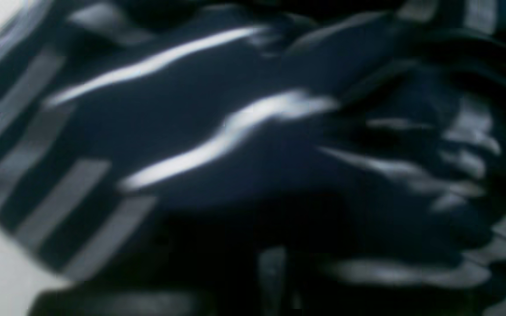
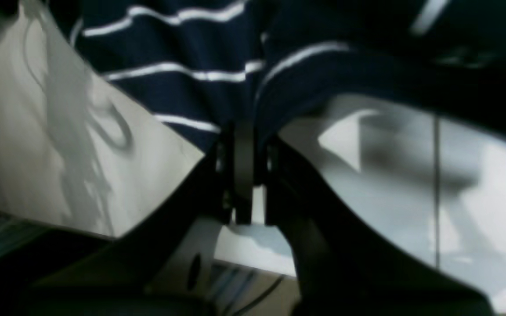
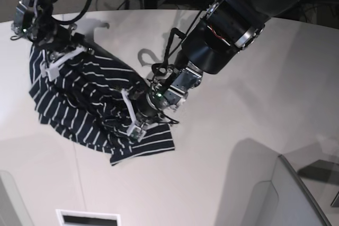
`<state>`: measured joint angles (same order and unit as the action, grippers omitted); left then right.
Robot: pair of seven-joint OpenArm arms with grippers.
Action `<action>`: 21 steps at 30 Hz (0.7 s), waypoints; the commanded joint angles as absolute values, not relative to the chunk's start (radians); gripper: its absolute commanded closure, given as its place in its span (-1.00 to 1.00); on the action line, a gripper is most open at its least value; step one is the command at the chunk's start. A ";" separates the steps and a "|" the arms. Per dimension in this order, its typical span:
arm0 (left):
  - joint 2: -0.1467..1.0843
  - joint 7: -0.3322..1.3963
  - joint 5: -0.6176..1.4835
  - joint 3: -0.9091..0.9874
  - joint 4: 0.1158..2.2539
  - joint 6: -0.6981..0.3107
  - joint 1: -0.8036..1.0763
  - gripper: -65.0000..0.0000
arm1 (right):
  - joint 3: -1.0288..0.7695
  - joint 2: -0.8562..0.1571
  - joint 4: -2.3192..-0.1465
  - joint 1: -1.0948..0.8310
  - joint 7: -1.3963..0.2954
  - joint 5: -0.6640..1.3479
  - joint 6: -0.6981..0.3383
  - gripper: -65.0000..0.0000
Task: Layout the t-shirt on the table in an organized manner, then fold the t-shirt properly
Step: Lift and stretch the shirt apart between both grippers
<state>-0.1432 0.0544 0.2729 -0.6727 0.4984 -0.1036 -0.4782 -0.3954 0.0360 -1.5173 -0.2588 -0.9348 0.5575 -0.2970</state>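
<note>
T-shirt: dark navy, white-striped soft fabric t-shirt (image 3: 85, 109), bunched in the left half of the base view, partly lifted, its lower hem corner resting on the tabletop at lower centre.
Table: large smooth white table (image 3: 222, 146) with a thin seam line; bare surface lies to the right of and below the garment.
Right gripper: right gripper (image 3: 59, 61) at upper left of the base view; the right wrist view shows its fingers together, clamped on an edge of the t-shirt, cloth hanging above the tabletop.
Left gripper: left gripper (image 3: 133, 116) at centre of the base view, pressed into the fabric; the left wrist view is filled by blurred stripes, so the fingers themselves are hidden, but they read as pressed together, with no fold of the cloth between them.
Step in hand: spreading the garment flat, judged from the crumpled mass between the two grippers.
Technique: draw the held point and the pressed point apart evenly, keep the cloth taut, lower it so that the stripes run straight.
Risk: a pinched double layer would drag hidden folds along; uneven pull would skew the layout.
</note>
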 commanded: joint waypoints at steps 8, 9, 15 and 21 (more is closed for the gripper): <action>-0.157 -0.143 0.275 -0.668 0.417 -0.041 -0.542 1.00 | -0.397 0.031 -1.659 -0.337 -1.144 0.575 -0.306 1.00; -0.157 -0.157 0.271 -0.670 0.392 -0.041 -0.539 1.00 | -0.397 0.031 -1.655 -0.338 -1.141 0.570 -0.306 1.00; -0.157 -0.209 0.269 -0.679 0.341 -0.042 -0.490 1.00 | -0.397 0.001 -1.616 -0.306 -1.122 0.568 -0.306 1.00; -0.157 -0.211 0.275 -0.880 0.263 -0.016 -0.476 1.00 | -0.397 -0.002 -1.604 -0.295 -1.113 0.568 -0.306 1.00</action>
